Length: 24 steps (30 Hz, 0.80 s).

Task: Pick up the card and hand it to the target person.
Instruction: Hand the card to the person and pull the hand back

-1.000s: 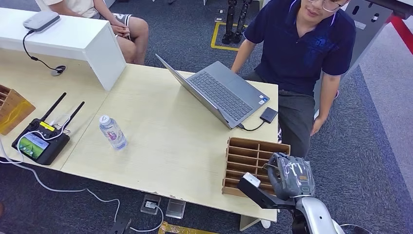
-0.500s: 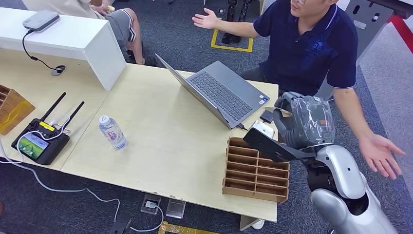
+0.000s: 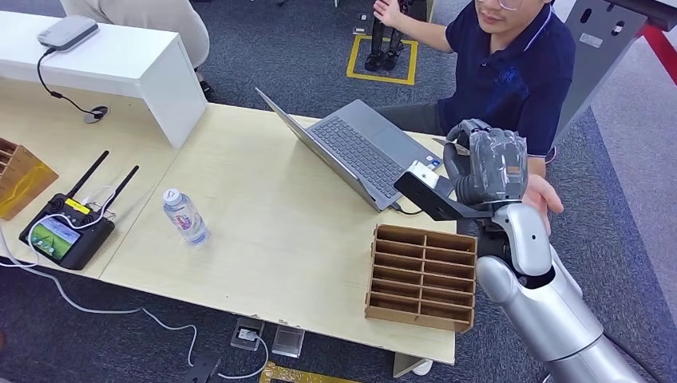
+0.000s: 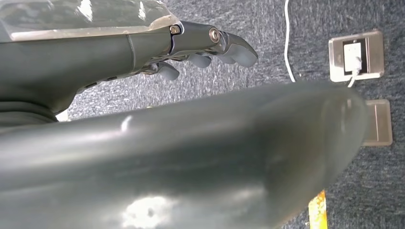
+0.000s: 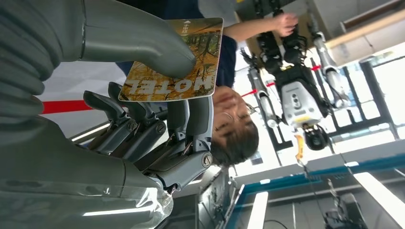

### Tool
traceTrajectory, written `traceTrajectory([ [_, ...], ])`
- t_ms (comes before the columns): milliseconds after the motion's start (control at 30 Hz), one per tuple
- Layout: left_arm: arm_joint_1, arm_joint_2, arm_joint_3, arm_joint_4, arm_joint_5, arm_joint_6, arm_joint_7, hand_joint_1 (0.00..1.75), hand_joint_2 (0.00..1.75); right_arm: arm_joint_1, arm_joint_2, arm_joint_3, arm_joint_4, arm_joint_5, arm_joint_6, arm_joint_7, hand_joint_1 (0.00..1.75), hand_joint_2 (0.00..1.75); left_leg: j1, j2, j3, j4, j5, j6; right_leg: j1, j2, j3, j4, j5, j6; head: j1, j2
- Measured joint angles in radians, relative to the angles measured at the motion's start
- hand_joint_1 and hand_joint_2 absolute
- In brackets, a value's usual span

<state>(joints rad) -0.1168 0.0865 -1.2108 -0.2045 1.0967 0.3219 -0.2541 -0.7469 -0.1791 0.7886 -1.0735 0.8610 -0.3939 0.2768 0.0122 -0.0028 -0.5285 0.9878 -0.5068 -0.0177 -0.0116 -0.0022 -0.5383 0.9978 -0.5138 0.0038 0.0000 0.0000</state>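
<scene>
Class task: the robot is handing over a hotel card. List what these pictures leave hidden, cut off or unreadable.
- Card: in the head view, seen nearly edge-on, its print unreadable.
- Card's printed face, right wrist view: partly covered by the thumb.
- Left hand: left wrist view, mostly blocked by a blurred grey part.
- Person: head cut off by the head view's top edge.

Pale wooden table (image 3: 263, 231) on grey carpet (image 3: 631, 207).

My right hand (image 5: 143, 129) is grey with darker fingers; the card (image 5: 179, 62) it pinches shows orange and green foliage with white lettering. At upper right, the person (image 3: 511, 72) wears navy; the table (image 3: 271, 239) is pale wood.
</scene>
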Motion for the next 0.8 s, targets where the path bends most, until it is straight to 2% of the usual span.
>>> traceTrajectory([
  [333,0.0,0.0,0.0,-0.002,0.0,-0.008,-0.007,0.0,0.0,0.005,-0.009,-0.007,-0.003,0.004,0.008,0.015,1.75,1.75,0.0,-0.001,-0.002,0.001,0.0,0.0,0.0,-0.001,-0.002,0.001,0.0,0.0,0.0,0.0],
  [567,0.001,0.006,0.001,-0.006,0.002,-0.049,-0.015,0.0,0.0,0.003,-0.004,-0.009,0.006,0.002,0.008,0.013,1.75,1.75,0.0,-0.001,-0.002,0.001,0.0,0.0,0.0,-0.001,-0.002,0.001,-0.001,0.0,0.0,0.0],
  [700,0.001,0.005,0.009,-0.001,0.009,-0.055,-0.028,0.0,0.0,0.014,-0.005,-0.018,-0.002,-0.013,-0.007,0.006,0.0,1.75,0.0,-0.001,-0.002,0.001,0.0,0.0,0.0,-0.001,-0.002,0.001,-0.001,0.0,0.0,0.0],
  [800,0.001,0.001,0.017,0.003,0.017,-0.042,-0.021,0.0,0.0,0.041,-0.018,-0.029,-0.039,-0.025,-0.027,0.003,0.0,1.75,0.0,-0.002,-0.002,0.001,0.0,0.0,0.0,-0.001,-0.002,0.001,0.0,0.0,0.0,0.0],
])
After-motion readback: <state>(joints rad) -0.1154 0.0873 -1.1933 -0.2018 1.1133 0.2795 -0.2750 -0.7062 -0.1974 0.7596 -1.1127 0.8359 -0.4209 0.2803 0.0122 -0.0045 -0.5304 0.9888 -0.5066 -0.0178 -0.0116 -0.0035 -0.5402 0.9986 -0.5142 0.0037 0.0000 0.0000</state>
